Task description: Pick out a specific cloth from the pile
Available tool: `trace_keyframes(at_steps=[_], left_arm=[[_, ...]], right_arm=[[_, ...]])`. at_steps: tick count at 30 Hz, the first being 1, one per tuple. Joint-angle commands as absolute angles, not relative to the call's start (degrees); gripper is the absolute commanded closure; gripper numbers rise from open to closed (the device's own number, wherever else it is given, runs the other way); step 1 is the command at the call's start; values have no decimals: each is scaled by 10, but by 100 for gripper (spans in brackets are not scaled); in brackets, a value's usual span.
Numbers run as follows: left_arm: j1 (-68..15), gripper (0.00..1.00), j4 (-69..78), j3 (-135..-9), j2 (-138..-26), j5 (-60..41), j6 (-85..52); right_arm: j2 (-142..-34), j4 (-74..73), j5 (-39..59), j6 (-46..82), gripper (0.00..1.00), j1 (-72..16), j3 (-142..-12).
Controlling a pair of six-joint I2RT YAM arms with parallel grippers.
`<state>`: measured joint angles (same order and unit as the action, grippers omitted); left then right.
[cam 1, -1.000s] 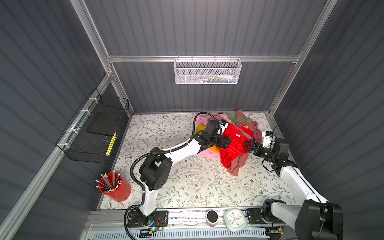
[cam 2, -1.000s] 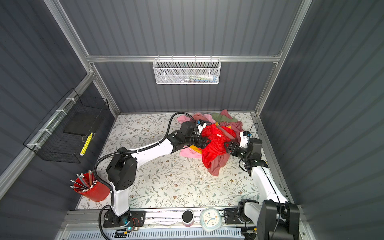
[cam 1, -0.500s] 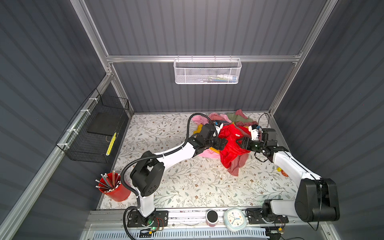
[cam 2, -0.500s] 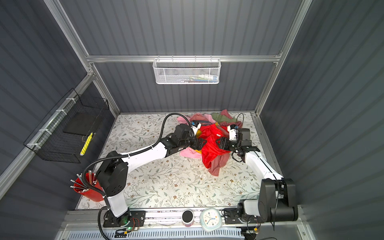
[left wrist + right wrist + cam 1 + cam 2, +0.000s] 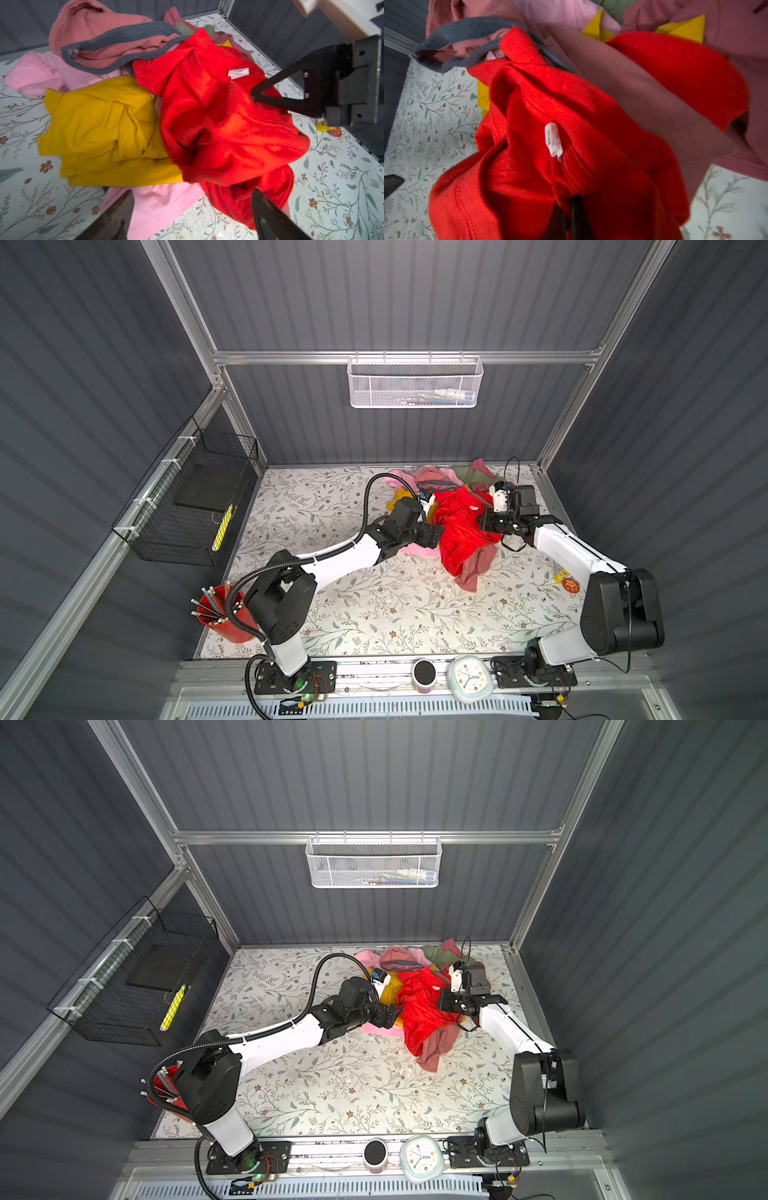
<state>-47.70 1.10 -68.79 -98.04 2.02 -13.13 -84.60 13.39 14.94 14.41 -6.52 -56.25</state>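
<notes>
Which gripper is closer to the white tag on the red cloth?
Right. The right gripper is shut on the red cloth close beside the white tag; the left gripper hangs open at the cloth's far edge, by the yellow garment.

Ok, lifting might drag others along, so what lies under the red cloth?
Beneath the edge of the red cloth slip the mustard-yellow garment and the light pink garment; a dusty-rose garment pokes out from under it. How far they run underneath is covered.
</notes>
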Motion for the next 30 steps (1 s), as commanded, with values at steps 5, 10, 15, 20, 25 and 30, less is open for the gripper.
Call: trace_keyframes(at_steps=[5, 10, 15, 20, 25, 30], left_arm=[[-479, 11, 13, -650, -940, 58, -120], [-479, 11, 19, -631, -924, 63, -120], [-479, 11, 30, -613, -904, 63, -119], [-480, 9, 48, -595, -879, 33, -117], [-483, 7, 75, -573, -851, 20, -118], [-491, 6, 106, -552, -822, 10, -117]], right_arm=[[-749, 159, 112, 127, 100, -100, -620], [-698, 184, 105, 130, 100, -122, -671], [-673, 219, 112, 127, 100, -148, -743], [-672, 244, 124, 122, 100, -188, -820], [-693, 258, 140, 120, 100, -227, -897], [-715, 260, 141, 121, 100, -263, -952]])
